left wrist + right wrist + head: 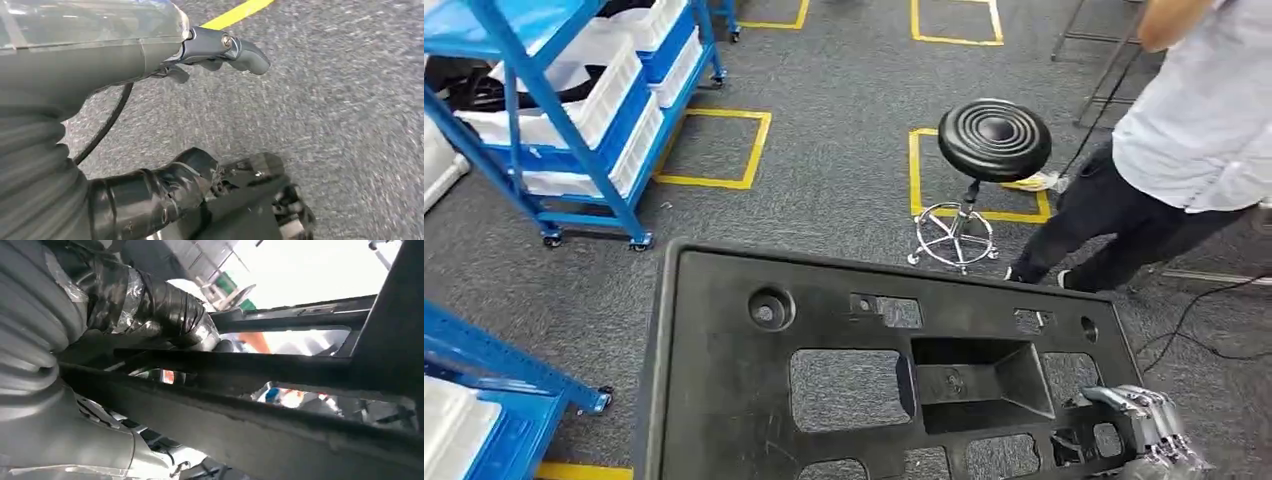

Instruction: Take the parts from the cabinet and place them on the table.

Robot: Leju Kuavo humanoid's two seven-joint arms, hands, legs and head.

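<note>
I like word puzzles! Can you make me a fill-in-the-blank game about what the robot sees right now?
1. The robot's right hand holds a big flat part whose colour is ____.
2. The round stool stands on a ____ carpet floor.
3. The squares marked on the floor are ____.
4. The white bins sit on a cabinet whose frame is ____.

Missing words: black, grey, yellow, blue.
</note>
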